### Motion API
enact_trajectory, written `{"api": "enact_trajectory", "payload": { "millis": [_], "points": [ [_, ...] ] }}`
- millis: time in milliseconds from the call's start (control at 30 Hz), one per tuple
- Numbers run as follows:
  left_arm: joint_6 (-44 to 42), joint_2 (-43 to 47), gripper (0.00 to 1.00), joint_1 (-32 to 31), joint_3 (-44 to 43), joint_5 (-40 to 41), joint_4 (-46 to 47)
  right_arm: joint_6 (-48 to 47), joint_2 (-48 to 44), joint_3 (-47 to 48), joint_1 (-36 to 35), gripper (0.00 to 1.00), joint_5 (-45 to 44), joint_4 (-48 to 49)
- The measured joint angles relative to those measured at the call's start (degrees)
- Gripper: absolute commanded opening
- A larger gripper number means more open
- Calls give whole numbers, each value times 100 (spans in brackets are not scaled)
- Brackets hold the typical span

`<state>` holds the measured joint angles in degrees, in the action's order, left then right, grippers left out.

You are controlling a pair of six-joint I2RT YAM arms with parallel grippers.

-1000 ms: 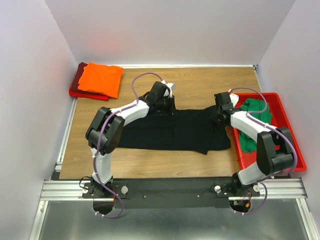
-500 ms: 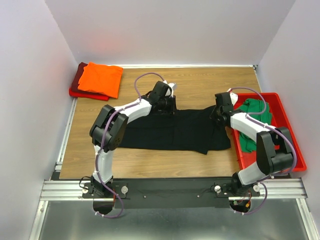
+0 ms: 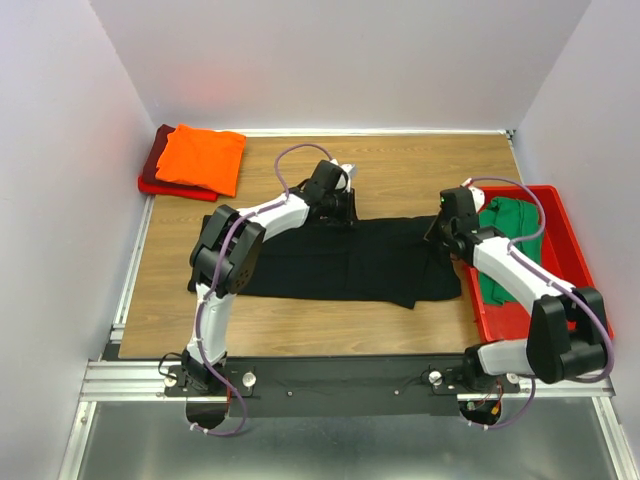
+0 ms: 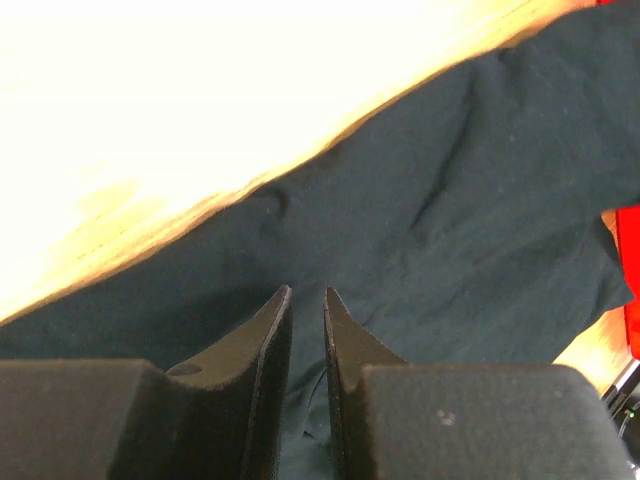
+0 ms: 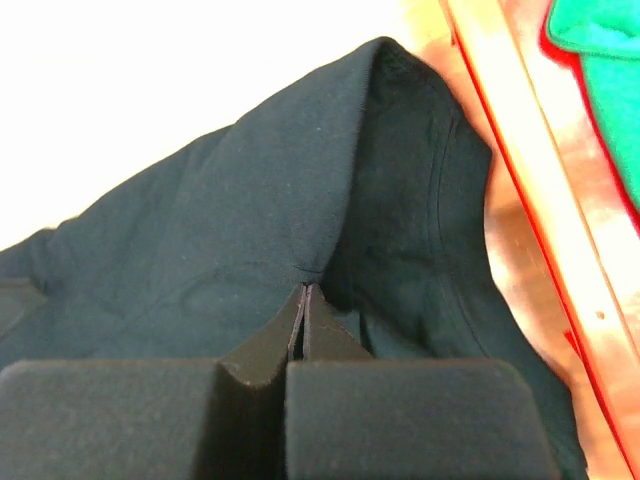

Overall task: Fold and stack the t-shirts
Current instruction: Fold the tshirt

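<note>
The black t-shirt (image 3: 340, 262) lies spread across the middle of the table. My left gripper (image 3: 335, 212) is at its far edge, and the narrow gap between the jaws (image 4: 307, 292) is empty. My right gripper (image 3: 440, 232) is at the shirt's right end, shut on the black cloth (image 5: 250, 200), which rises in a tent at the tips (image 5: 305, 288). A folded orange t-shirt (image 3: 200, 158) rests on a dark red one (image 3: 153, 160) at the far left corner. The green t-shirt (image 3: 512, 225) lies in the bin.
A red plastic bin (image 3: 575, 270) stands along the right edge of the table, close beside my right arm; its rim (image 5: 520, 170) shows in the right wrist view. White walls close in the left, back and right sides.
My right gripper has shut on the black t-shirt's right end and shifted slightly right. The left gripper has edged a little toward the back, its jaws unchanged.
</note>
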<state>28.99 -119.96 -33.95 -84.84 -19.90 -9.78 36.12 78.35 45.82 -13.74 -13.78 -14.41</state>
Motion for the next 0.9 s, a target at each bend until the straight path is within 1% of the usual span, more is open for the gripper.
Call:
{"api": "enact_trajectory", "payload": {
  "millis": [133, 333, 600, 700, 733, 800, 833, 900],
  "points": [
    [17, -37, 26, 0, -98, 2, -24, 4, -214, 0, 0, 0, 160, -326],
    [24, -96, 26, 0, -205, 4, -44, 31, -186, -85, 0, 1, 273, -538],
    [24, -236, 26, 0, -313, 46, -83, 142, 715, -66, 0, 1, 50, -575],
    [24, -264, 26, 0, -313, 79, -114, 138, 949, 74, 0, 7, -20, -601],
    [24, -264, 26, 0, -313, 83, -116, 138, 1012, 160, 0, 11, -48, -612],
    [20, -262, 27, 2, -313, 92, -122, 131, 1051, 245, 0, 17, -74, -614],
    [13, -262, 28, 2, -313, 98, -122, 129, 1049, 271, 4, 24, -87, -621],
    [-20, -254, 31, 7, -313, 103, -153, 109, 1032, 310, 13, 33, -101, -623]
  ]
}}
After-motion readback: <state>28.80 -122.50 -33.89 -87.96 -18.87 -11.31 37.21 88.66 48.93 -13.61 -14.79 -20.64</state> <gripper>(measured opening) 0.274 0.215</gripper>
